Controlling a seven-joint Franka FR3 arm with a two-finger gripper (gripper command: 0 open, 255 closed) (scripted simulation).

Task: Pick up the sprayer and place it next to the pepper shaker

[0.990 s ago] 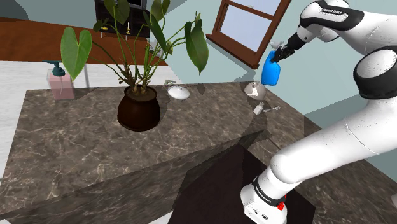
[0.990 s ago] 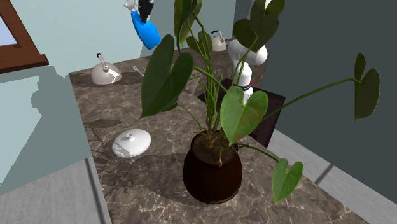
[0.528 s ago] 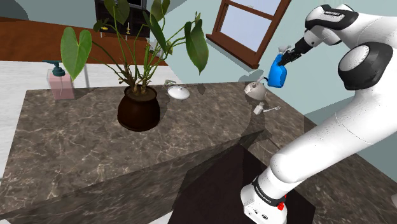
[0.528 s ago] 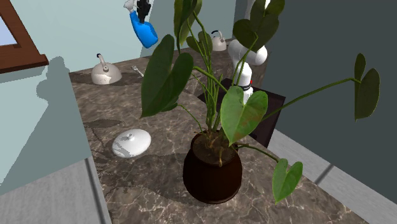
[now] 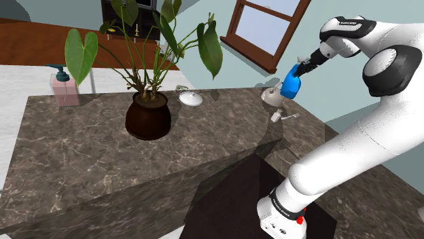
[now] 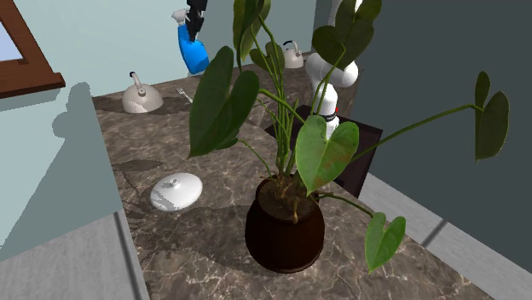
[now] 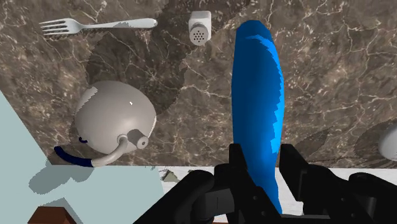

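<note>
While your tool (image 7: 263,159) clasps one blue sprayer (image 7: 257,89) in the air, you have on the desk (image 7: 343,63) below one pepper shaker (image 7: 200,28), one fork (image 7: 95,25) and one kettle (image 7: 114,118). Desk: dark veined stone; walls (image 6: 102,43) pale blue.

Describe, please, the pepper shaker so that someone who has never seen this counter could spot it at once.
On the dark marbled counter, find the end where the rounded grey kettle stands. A fork lies near it, and just off its handle tip is the pepper shaker: small, white and blocky with a dotted face, far smaller than the kettle or the blue sprayer.
</note>
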